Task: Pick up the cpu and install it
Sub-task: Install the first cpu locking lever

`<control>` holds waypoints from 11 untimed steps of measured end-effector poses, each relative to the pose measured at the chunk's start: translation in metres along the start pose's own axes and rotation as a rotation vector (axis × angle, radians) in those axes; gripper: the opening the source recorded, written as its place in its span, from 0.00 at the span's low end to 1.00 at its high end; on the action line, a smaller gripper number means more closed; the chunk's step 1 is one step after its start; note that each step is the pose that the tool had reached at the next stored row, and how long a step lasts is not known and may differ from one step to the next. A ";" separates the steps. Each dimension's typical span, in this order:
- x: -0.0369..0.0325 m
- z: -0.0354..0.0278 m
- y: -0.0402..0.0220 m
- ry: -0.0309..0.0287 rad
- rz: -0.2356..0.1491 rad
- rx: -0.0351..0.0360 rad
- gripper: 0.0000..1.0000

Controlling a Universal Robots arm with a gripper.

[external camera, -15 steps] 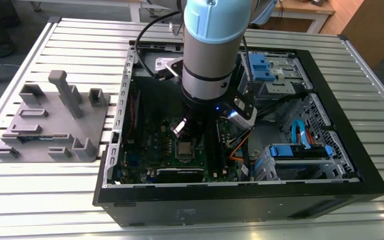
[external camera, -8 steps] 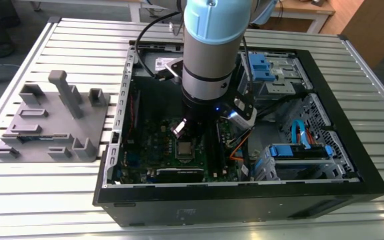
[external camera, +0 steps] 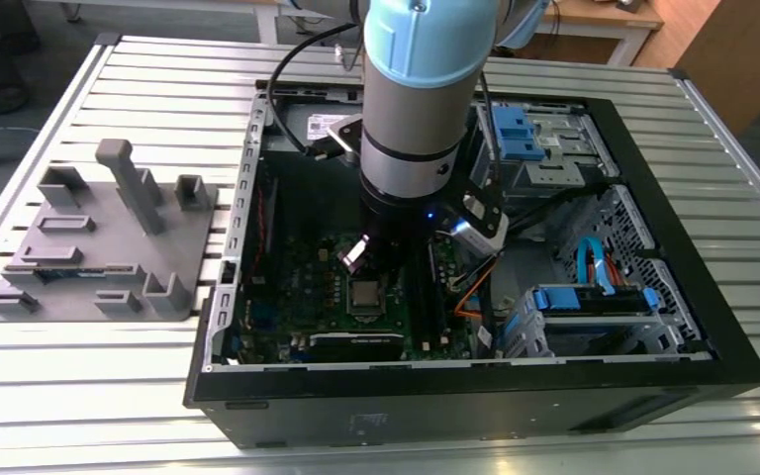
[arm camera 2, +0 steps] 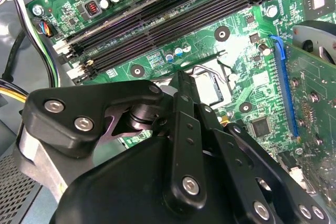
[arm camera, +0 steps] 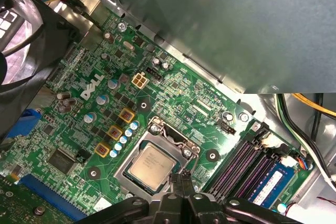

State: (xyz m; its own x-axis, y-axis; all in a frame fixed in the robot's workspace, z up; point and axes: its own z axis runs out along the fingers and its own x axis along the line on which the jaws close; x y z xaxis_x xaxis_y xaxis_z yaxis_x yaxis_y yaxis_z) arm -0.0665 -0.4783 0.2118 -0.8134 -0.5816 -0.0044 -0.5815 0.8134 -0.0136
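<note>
First wrist view: the cpu (arm camera: 151, 167) lies seated in the motherboard (arm camera: 194, 103) socket (arm camera: 157, 156), with the end effector (arm camera: 181, 178) just above its edge, fingertips together and empty. Judged light, rigid, flat and fragile underneath; best gripped by opposite side edges.

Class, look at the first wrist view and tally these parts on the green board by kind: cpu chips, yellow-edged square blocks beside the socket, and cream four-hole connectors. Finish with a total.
cpu: 1
yellow-edged square blocks: 3
cream four-hole connector: 1
Total: 5
</note>
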 end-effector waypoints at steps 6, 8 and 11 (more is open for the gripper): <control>0.0000 0.0001 0.0000 0.0000 0.003 0.0000 0.11; 0.0001 0.0004 0.0000 0.0000 0.016 0.0000 0.11; 0.0001 0.0007 -0.0002 0.0005 0.041 0.0001 0.11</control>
State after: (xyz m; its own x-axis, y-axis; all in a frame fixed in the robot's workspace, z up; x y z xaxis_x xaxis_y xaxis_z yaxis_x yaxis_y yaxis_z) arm -0.0665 -0.4786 0.2111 -0.8365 -0.5479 -0.0045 -0.5478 0.8365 -0.0136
